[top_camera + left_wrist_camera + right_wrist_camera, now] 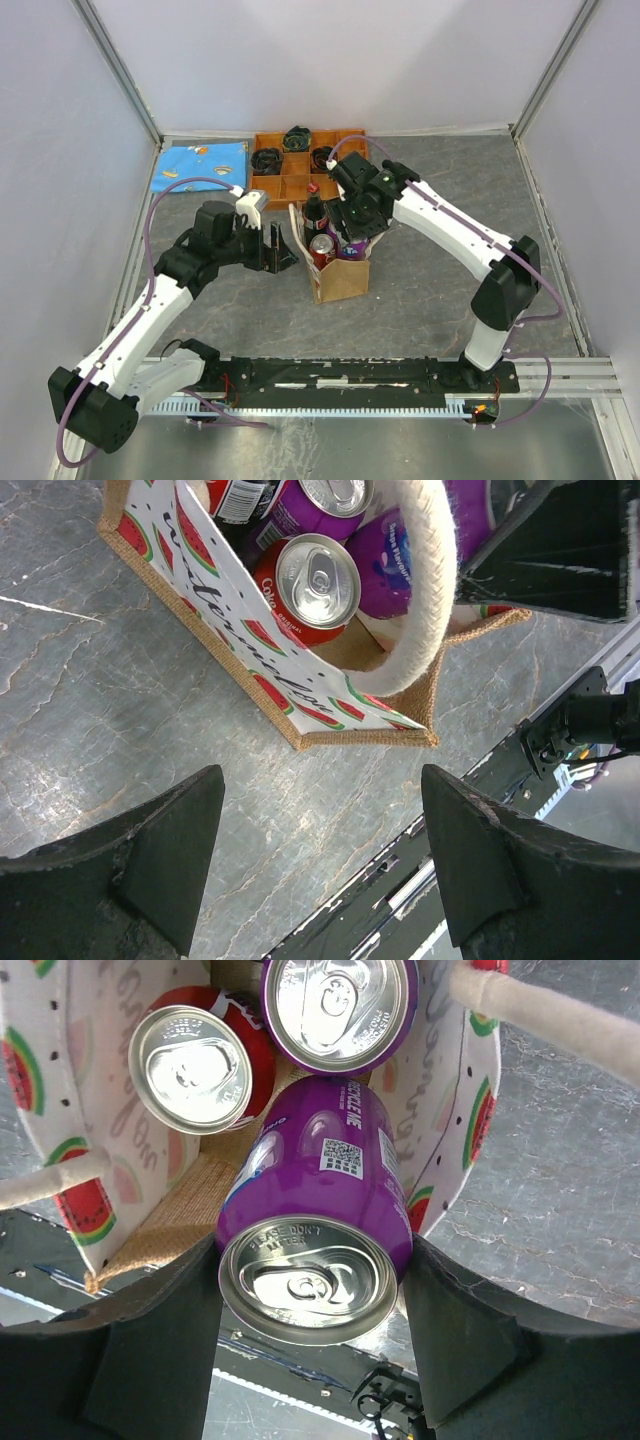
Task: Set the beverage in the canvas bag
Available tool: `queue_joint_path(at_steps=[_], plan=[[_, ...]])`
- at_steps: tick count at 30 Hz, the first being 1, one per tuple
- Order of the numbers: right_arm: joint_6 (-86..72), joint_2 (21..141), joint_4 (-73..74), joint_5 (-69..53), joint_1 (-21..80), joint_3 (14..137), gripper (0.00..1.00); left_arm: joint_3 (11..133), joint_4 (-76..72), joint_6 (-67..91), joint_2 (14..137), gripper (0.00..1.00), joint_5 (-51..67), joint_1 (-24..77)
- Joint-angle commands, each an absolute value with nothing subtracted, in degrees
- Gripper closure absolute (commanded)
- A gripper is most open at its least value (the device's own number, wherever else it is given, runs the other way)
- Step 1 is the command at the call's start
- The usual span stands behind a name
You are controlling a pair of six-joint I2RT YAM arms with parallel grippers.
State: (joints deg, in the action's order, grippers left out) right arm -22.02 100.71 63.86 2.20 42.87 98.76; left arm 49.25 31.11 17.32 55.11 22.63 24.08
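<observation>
The right claw (pixel 305 1305) is clenched across a purple drinks can (pixel 320 1180), one pad on each side just below its top rim. The can hangs tilted in the mouth of the canvas bag (pixel 455 1110), its far end between the printed walls, close to a red can (pixel 190 1070) and another purple can (pixel 335 1000) inside. The left claw (pixel 320 865) gapes empty just beside the bag, over the tabletop (pixel 100 700). The can looks smooth, rigid and probably hefty if full, so a mid-body grip suits it. The bag's soft walls may give.
</observation>
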Motion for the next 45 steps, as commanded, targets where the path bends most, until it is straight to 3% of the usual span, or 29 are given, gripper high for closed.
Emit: queue_joint_path(at_steps=[1, 28, 29, 32, 35, 40, 45], plan=[[-21.2, 100.79, 59.37, 3.87, 43.42, 98.41, 1.0, 48.93, 28.9, 15.91, 54.06, 0.15, 23.16, 23.74], [-19.47, 105.68, 52.12, 7.91, 43.49, 89.75, 0.98, 49.12, 28.92, 15.6, 54.23, 0.15, 23.11, 23.69], [-19.51, 105.46, 52.14, 7.89, 43.46, 89.54, 0.92, 49.13, 28.97, 15.52, 54.27, 0.15, 23.1, 23.73], [-19.67, 104.56, 51.97, 7.82, 43.46, 89.23, 0.6, 49.03, 28.95, 15.64, 54.14, 0.15, 23.12, 23.65], [-19.53, 103.41, 52.01, 7.82, 43.5, 89.82, 0.41, 49.17, 28.96, 15.56, 54.1, 0.15, 23.19, 23.7], [-19.34, 101.84, 52.64, 8.53, 43.51, 92.37, 0.28, 49.69, 29.06, 15.22, 54.14, 0.15, 23.05, 23.67], [-18.89, 101.4, 53.55, 9.87, 43.52, 94.74, 0.21, 49.57, 29.22, 15.16, 53.8, 0.15, 23.01, 23.7]])
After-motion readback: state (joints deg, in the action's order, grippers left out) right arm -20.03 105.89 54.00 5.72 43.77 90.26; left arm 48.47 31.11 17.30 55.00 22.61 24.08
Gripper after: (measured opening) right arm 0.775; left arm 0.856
